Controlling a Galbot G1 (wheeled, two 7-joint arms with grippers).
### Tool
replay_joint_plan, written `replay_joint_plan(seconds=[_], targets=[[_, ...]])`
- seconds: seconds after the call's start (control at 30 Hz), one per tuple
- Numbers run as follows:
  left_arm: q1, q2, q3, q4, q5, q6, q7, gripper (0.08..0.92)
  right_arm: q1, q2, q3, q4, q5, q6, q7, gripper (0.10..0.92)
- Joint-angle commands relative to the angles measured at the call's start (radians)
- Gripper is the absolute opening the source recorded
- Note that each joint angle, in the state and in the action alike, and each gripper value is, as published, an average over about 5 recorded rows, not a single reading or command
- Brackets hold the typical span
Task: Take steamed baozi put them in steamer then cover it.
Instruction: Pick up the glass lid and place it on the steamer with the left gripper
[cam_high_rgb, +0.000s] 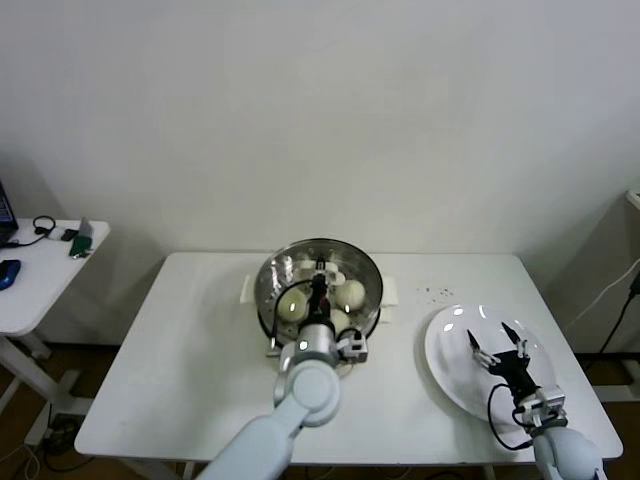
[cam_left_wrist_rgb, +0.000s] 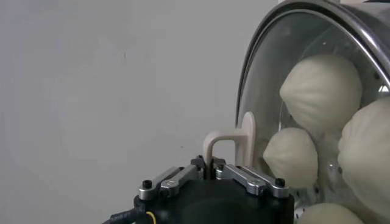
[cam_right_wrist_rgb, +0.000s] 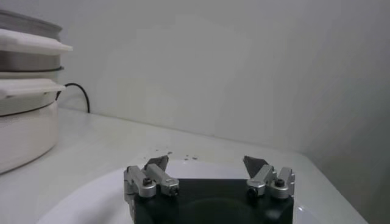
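Cover (cam_left_wrist_rgb: 317, 122) on steamer (cam_high_rgb: 370, 290), white plate (cam_high_rgb: 445, 345) alongside.

The baozi (cam_high_rgb: 349, 293) lie in the steamer (cam_high_rgb: 368, 268) under the cover (cam_high_rgb: 300, 262), the plate (cam_high_rgb: 445, 345) to its right.

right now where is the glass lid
In the head view the cover sits on the steamer at the table's middle back, over the steamed baozi, with the left gripper shut on its handle.
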Motion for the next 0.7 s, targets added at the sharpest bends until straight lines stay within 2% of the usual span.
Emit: replay_joint_plan(seconds=[0.03, 0.17, 0.57, 0.7], targets=[[0.002, 0.001, -0.004, -0.011, -0.017, 0.049, -0.011, 0.146, -0.001, -0.002, 0.001, 0.000, -0.001, 0.002, -0.001, 0.823], [0.004, 0.007, -0.004, -0.033, -0.026, 0.049, -0.018, 0.213, -0.001, -0.002, 0.001, -0.002, -0.003, 0.003, -0.001, 0.823], [0.056, 0.108, -0.024, -0.197, -0.074, 0.049, 0.012, 0.558, -0.002, -0.002, 0.010, 0.009, -0.017, -0.027, 0.006, 0.823], [0.091, 0.141, -0.035, -0.273, -0.101, 0.049, 0.034, 0.696, -0.002, -0.001, 0.016, 0.023, -0.038, -0.067, 0.030, 0.823]])
